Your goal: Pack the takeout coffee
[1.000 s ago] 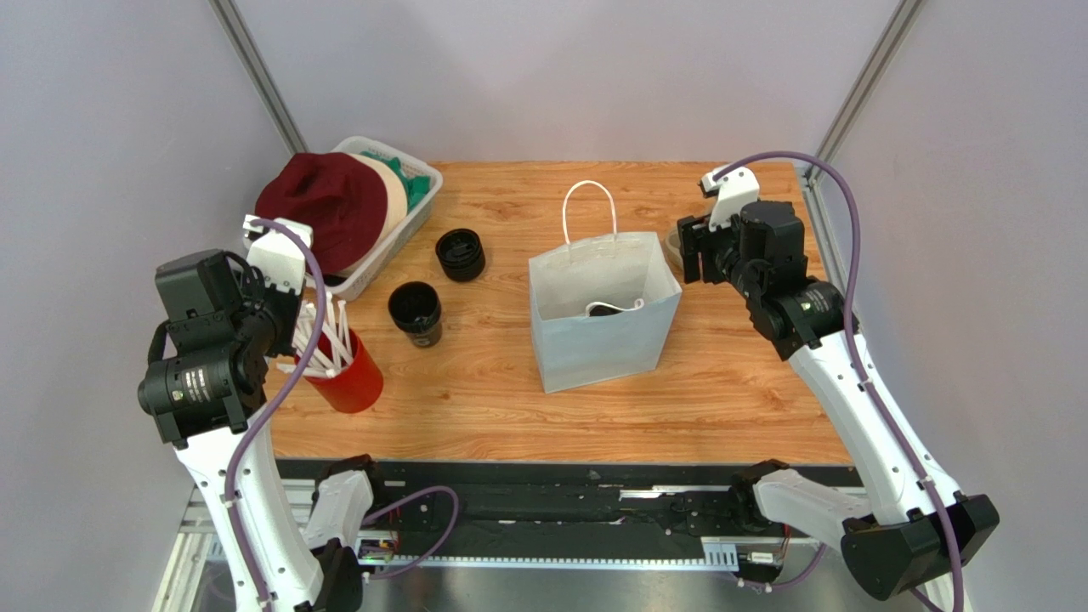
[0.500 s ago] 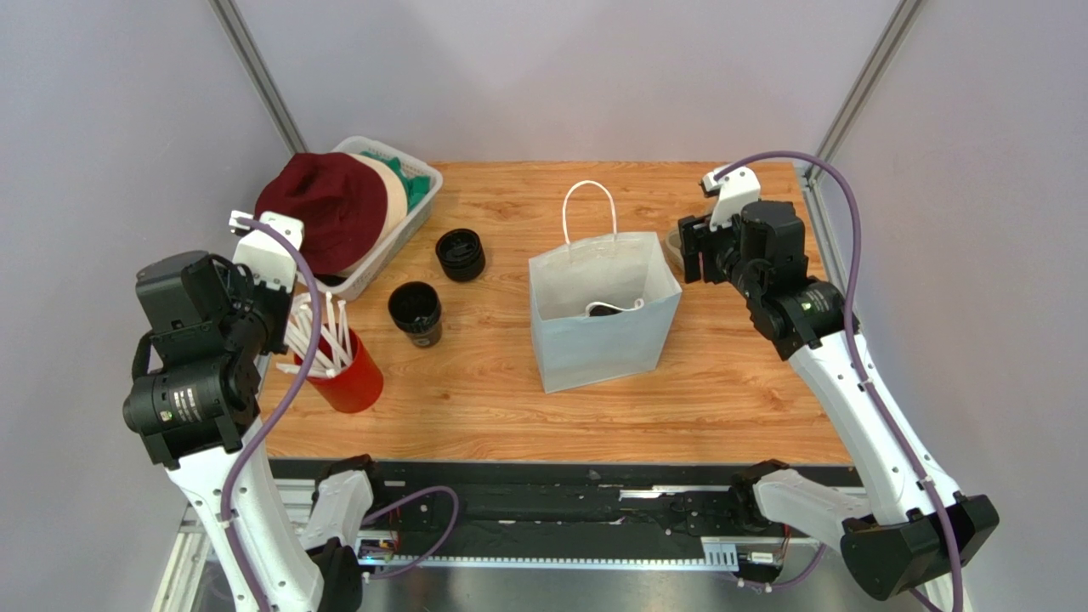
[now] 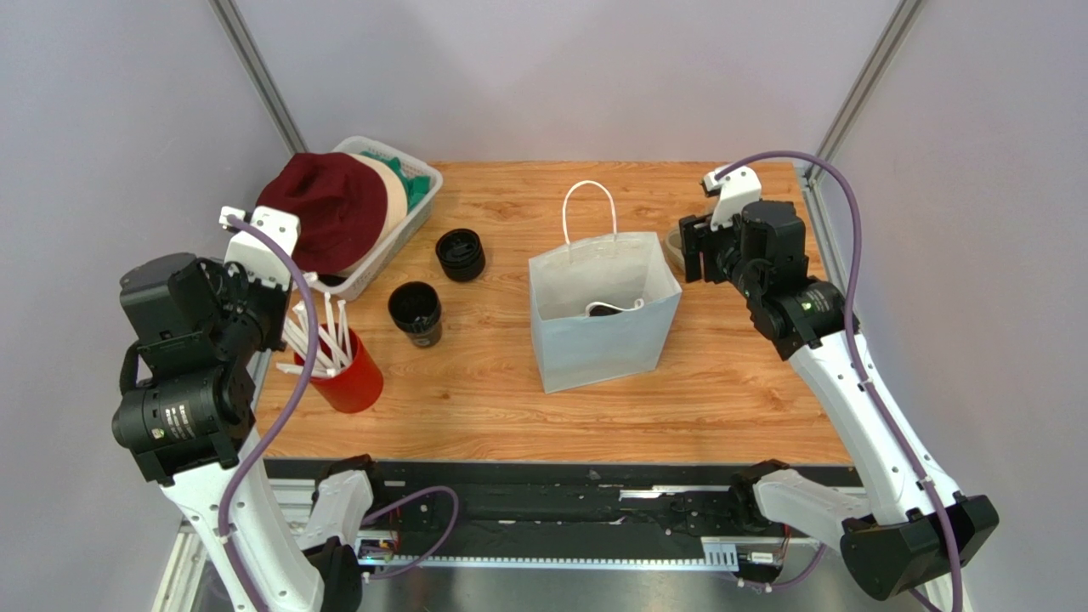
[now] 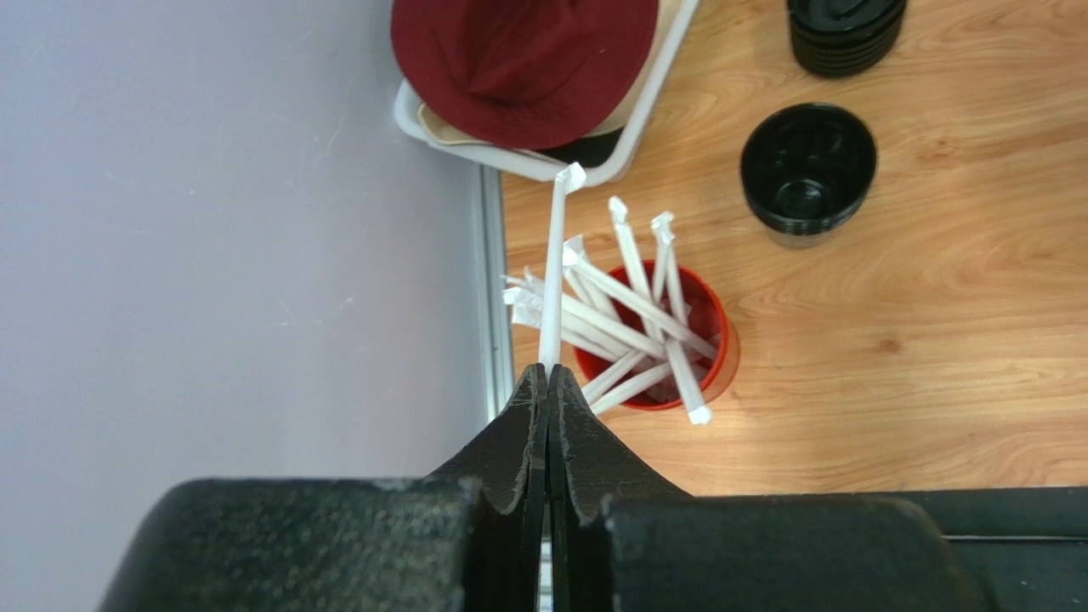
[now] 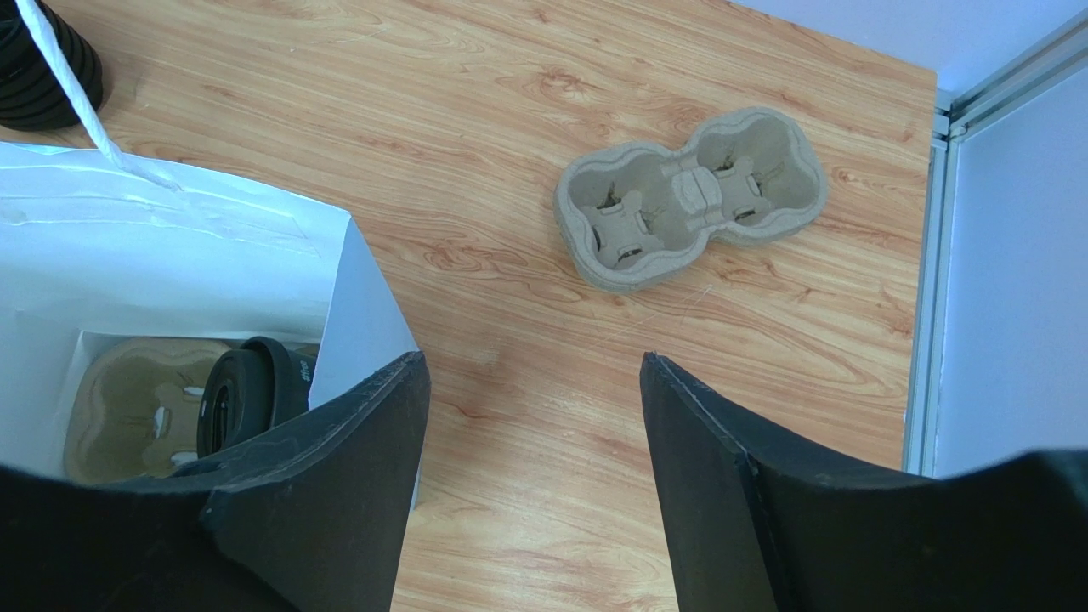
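Bright, even, diffuse light from above — only faint, soft shadows beside the pale-blue paper bag (image 3: 603,319) on the light wooden surface (image 3: 741,370); all views sharp.

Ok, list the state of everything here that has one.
Paper bag: upright, open.
Left gripper: shut on a straw.
Right gripper: open, empty.
Dark cup on table: upright, lidless.
Red cup: upright, full of straws.
Pulp tray on table: empty.

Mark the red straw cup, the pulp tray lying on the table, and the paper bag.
red straw cup (image 4: 718,355): left wrist view, right side rim.
pulp tray (image 5: 690,191): right wrist view, middle ridge between pockets.
paper bag (image 3: 600,342): top external view, front panel.
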